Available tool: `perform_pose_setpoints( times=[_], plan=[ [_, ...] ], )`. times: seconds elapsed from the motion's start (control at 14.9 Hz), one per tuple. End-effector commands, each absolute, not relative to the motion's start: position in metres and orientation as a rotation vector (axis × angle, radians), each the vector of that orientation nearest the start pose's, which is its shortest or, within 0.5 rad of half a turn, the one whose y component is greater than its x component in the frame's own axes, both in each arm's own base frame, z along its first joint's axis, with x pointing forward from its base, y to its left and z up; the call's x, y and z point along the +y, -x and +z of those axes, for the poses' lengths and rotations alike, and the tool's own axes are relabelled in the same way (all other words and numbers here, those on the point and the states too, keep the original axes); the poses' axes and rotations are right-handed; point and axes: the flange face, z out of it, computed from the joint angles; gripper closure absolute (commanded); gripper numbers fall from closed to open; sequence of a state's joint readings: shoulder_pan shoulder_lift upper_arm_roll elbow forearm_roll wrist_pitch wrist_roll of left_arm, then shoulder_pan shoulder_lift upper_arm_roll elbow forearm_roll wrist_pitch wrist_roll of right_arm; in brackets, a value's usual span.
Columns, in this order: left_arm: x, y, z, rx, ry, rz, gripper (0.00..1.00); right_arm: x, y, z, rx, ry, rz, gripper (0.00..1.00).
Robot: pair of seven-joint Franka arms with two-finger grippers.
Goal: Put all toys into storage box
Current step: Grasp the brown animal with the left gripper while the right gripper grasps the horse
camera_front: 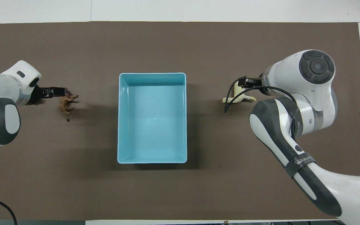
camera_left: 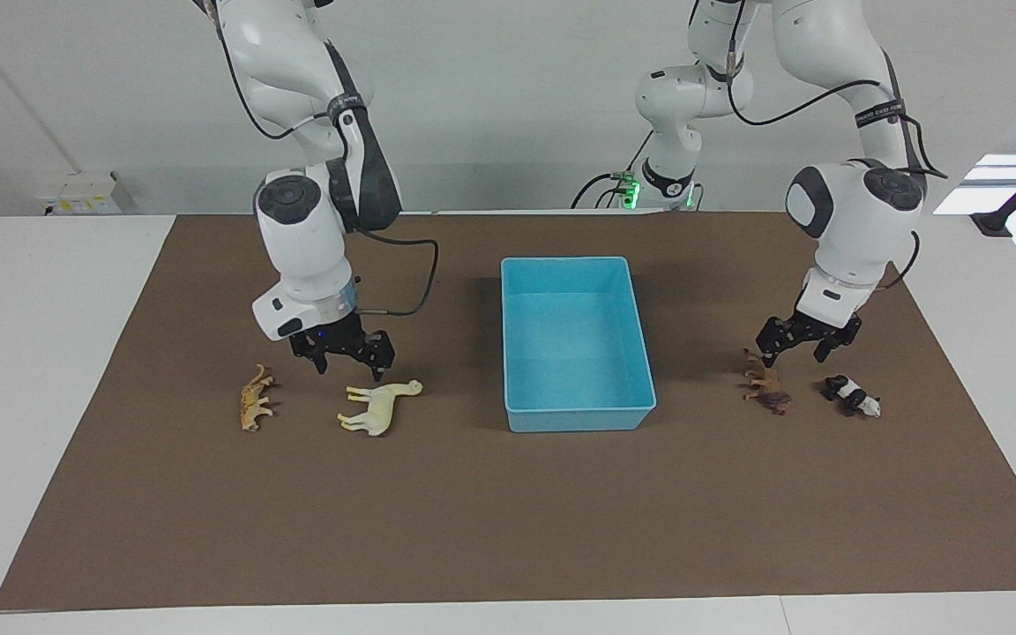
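The light blue storage box [camera_left: 578, 417] [camera_front: 152, 125] stands empty in the middle of the brown mat. My right gripper [camera_left: 349, 363] [camera_front: 246, 82] is open, well above the mat, over the space between the orange spotted cat [camera_left: 254, 397] and the cream long-necked toy [camera_left: 380, 407] [camera_front: 239, 96], touching neither. My left gripper [camera_left: 795, 355] [camera_front: 54, 92] is open, over the brown lion-like toy [camera_left: 768, 390] [camera_front: 67, 104]. The black-and-white panda [camera_left: 852, 394] lies beside the lion, toward the left arm's end. In the overhead view the arms hide the cat and the panda.
The brown mat [camera_left: 508, 529] covers most of the white table. All four toys lie on their sides on the mat, about level with the box's end farther from the robots.
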State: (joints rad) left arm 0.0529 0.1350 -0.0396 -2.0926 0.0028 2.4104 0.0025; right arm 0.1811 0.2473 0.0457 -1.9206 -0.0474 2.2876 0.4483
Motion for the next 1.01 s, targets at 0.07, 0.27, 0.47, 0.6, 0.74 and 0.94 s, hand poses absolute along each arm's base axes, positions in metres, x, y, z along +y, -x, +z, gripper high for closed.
perform_pose_setpoints(
  times=[0.07,0.27,0.47,0.6,0.74,0.94],
  plan=[
    [0.014,-0.582,0.347,-0.001,3.115,-0.36,0.0,0.153,-0.605,0.337,0.378,3.082,-0.192,0.0],
    [0.011,-0.584,0.322,0.001,3.122,-0.329,0.0,0.157,-0.612,0.316,0.406,3.07,-0.23,0.0],
    [0.008,-0.588,0.294,-0.011,3.127,-0.33,0.0,0.155,-0.613,0.302,0.398,3.07,-0.232,0.0],
    [0.007,-0.587,0.292,-0.04,3.129,-0.321,0.0,0.153,-0.614,0.294,0.394,3.08,-0.228,0.0],
    [0.008,-0.587,0.29,-0.057,3.131,-0.309,0.37,0.151,-0.616,0.288,0.384,3.082,-0.25,0.03],
    [0.01,-0.585,0.289,-0.076,3.132,-0.302,0.77,0.15,-0.618,0.282,0.379,3.078,-0.269,0.36]
  ],
)
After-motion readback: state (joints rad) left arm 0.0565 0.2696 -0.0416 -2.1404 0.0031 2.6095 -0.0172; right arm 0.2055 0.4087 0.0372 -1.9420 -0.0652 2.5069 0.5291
